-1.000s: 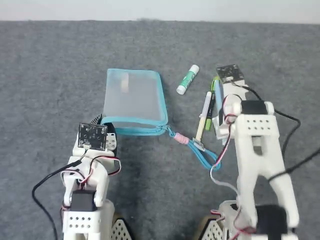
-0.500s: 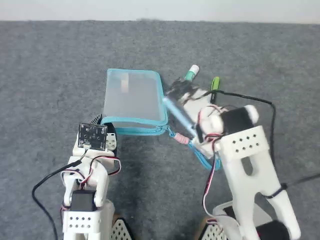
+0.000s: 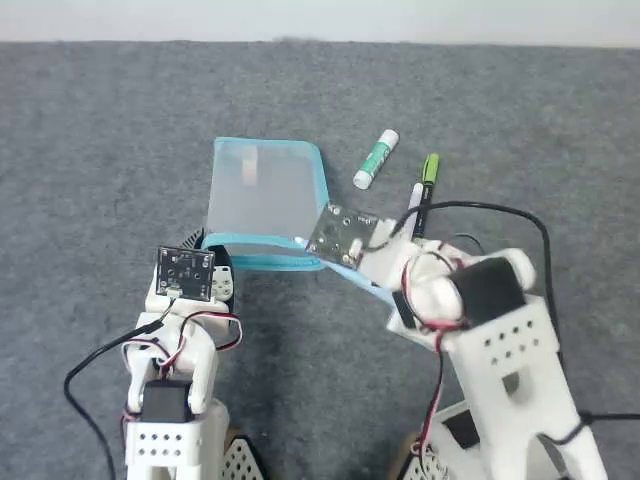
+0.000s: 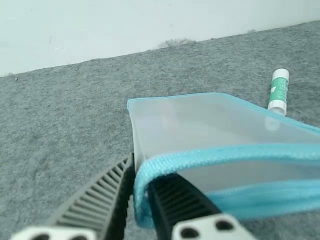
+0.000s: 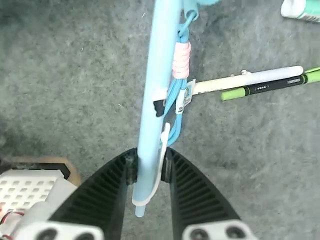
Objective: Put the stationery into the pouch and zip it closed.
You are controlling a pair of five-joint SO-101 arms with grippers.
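Grey felt covers the tabletop, where we see the translucent pouch [image 3: 262,195] with its teal zip edge. A faint pale shape shows through its far end, too blurred to identify. Our left hand [image 4: 141,172] is clamped on the pouch's near rim, while our right hand [image 5: 149,155] is closed around a light blue pen [image 5: 159,75] that points at the pouch's corner, its tip showing just past the wrist camera board in the high view. Beside the pouch lie a glue stick [image 3: 376,159], a green marker [image 3: 428,168] and a white pen [image 5: 260,76], the last two partly covered by the right arm.
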